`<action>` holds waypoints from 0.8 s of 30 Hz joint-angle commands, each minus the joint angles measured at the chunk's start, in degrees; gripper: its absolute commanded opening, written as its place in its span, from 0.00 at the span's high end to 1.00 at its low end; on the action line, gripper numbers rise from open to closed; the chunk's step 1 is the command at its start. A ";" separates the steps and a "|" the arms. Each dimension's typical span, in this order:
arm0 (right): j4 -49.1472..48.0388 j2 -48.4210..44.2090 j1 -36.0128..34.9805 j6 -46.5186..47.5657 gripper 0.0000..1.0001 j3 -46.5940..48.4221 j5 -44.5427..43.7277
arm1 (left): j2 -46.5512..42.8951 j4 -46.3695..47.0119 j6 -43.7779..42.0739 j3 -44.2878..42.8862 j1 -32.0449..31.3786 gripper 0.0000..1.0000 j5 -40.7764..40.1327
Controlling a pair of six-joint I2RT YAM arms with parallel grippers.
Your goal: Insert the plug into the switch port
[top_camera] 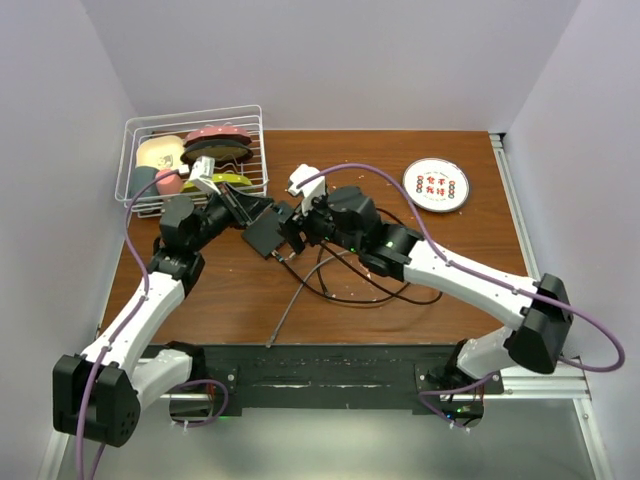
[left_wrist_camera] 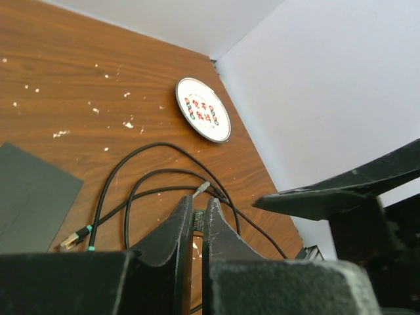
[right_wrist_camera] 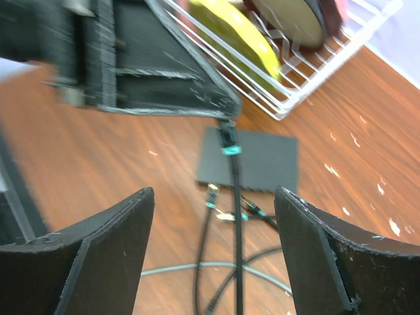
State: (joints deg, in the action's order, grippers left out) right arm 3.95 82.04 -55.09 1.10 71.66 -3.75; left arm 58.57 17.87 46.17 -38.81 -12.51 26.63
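My left gripper (left_wrist_camera: 198,209) is shut on the plug (left_wrist_camera: 195,222), whose metal contacts show between the fingertips. From the right wrist view the same plug (right_wrist_camera: 227,136) has a teal band, and its black cable hangs straight down over the table. Just beyond it lies the flat black switch box (right_wrist_camera: 262,164), also seen as the switch box (top_camera: 265,235) between the two grippers. Its port edge (right_wrist_camera: 252,190) faces my right gripper, and I cannot make out single sockets. My right gripper (right_wrist_camera: 213,193) stands open and empty, close in front of the left gripper (top_camera: 258,213).
Loose plugs (right_wrist_camera: 211,193) and looped black cables (top_camera: 345,275) lie in front of the box. A white wire basket (top_camera: 195,160) with dishes stands at the back left. A round white disc (top_camera: 436,184) with red marks lies at the back right.
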 commanded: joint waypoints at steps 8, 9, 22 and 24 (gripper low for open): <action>-3.68 5.32 -0.72 0.57 0.35 1.82 -8.91 | 1.64 -1.87 0.14 -3.38 -0.06 1.00 -0.09; -5.07 5.58 -0.72 0.57 0.35 2.08 -8.91 | 1.73 -1.35 0.32 -3.21 -0.06 1.00 0.17; -6.23 9.45 -0.72 -0.66 0.59 4.46 -8.55 | 1.99 -0.99 0.23 -3.20 -0.06 1.00 1.31; -6.67 9.45 -0.72 -0.66 0.62 4.45 -9.43 | 2.08 -1.08 0.23 -3.29 -0.06 1.00 1.40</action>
State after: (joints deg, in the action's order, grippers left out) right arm 0.95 91.74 -55.51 0.86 73.19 -11.09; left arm 60.86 15.31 46.52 -39.66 -12.51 27.00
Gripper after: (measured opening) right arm 0.400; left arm 0.080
